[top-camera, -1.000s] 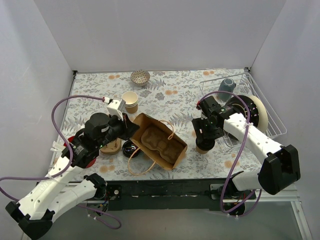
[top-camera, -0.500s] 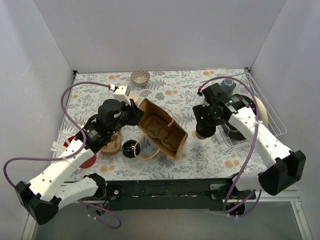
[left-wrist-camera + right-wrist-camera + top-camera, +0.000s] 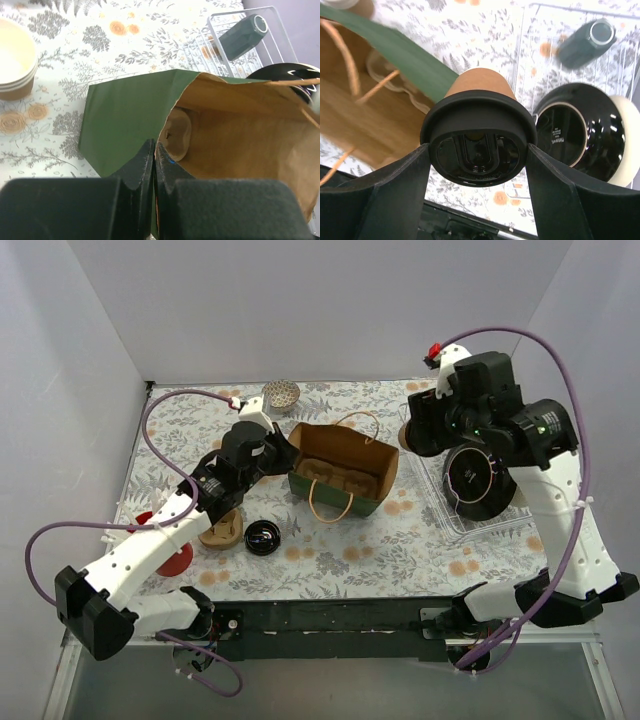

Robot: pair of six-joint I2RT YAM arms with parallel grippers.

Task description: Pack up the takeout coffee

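A: R gripper (image 3: 479, 155) – wide-set jaws clamped on the takeout coffee (image 3: 479, 132) at the black lid, cup lifted well off the table now. A sec ago it was low, by the rack.

B: And the L gripper (image 3: 154, 165)?

A: Pinched fully closed on the rim of the green paper bag (image 3: 345, 472). Bag was lying tipped over near the front; now it's stood upright mid-table, mouth up, w/ a cardboard tray inside.

B: So drop-in next?

A: Prob. Cup hangs just right of the bag mouth, not over it yet, I'd judge.

B: Anything unclear?

A: Top view: the arm hides nearly all of the cup. R wrist view: lid fills the centre of the view, cup base not visible. L wrist view: bag's far side cut off. Grey-blue mug (image 3: 585, 42) lies in the wire rack (image 3: 535, 35).
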